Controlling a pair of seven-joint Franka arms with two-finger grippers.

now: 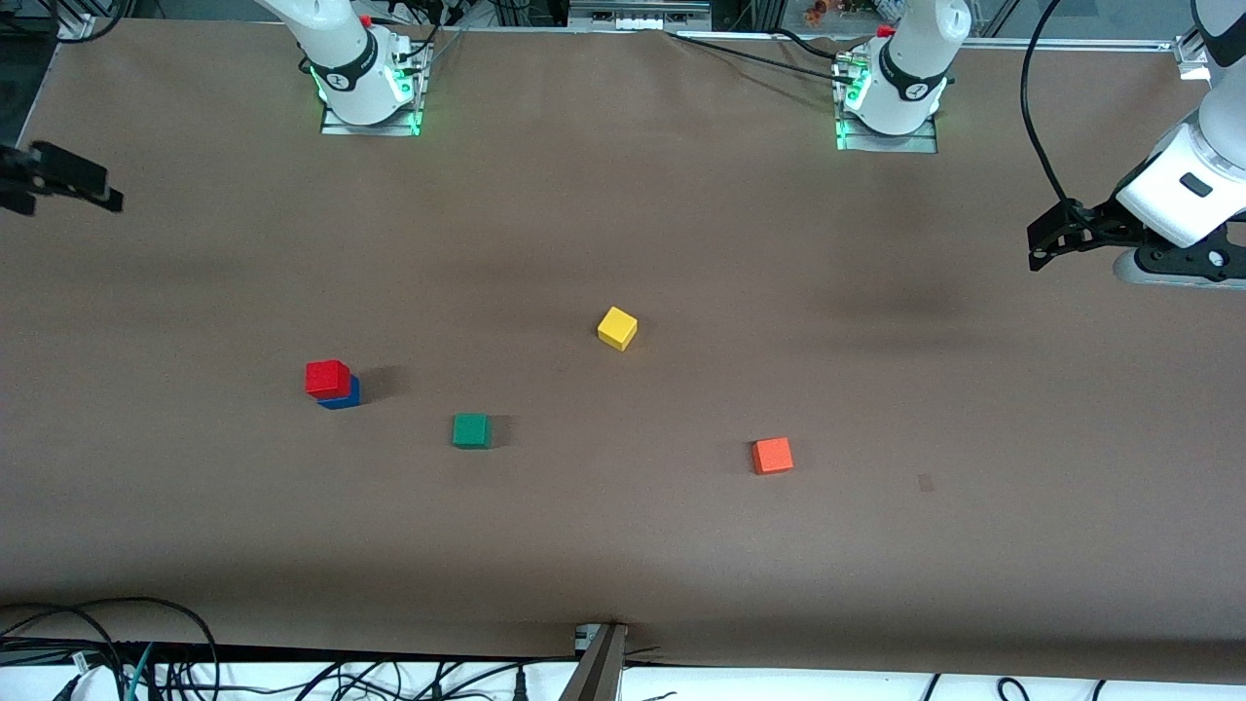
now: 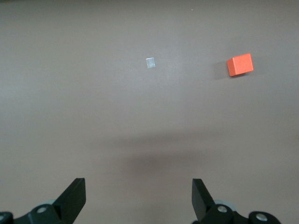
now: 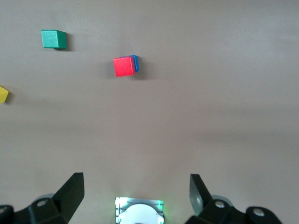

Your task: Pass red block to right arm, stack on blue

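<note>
Brown matte worktop (image 1: 623, 224), flat and bare but for cubes; cables run along its edges. Red block (image 1: 327, 378) rests on the blue (image 1: 343, 395), slightly offset, toward the right arm's end; the stack appears complete. Both look rigid, light and smooth-faced, best taken across two opposite flat sides. Green cube (image 1: 471, 430), yellow cube (image 1: 617, 328) and orange cube (image 1: 772, 455) lie apart. Left gripper (image 1: 1056, 234) and right gripper (image 1: 58, 180) are at the worktop's ends, jaws wide and empty.
</note>
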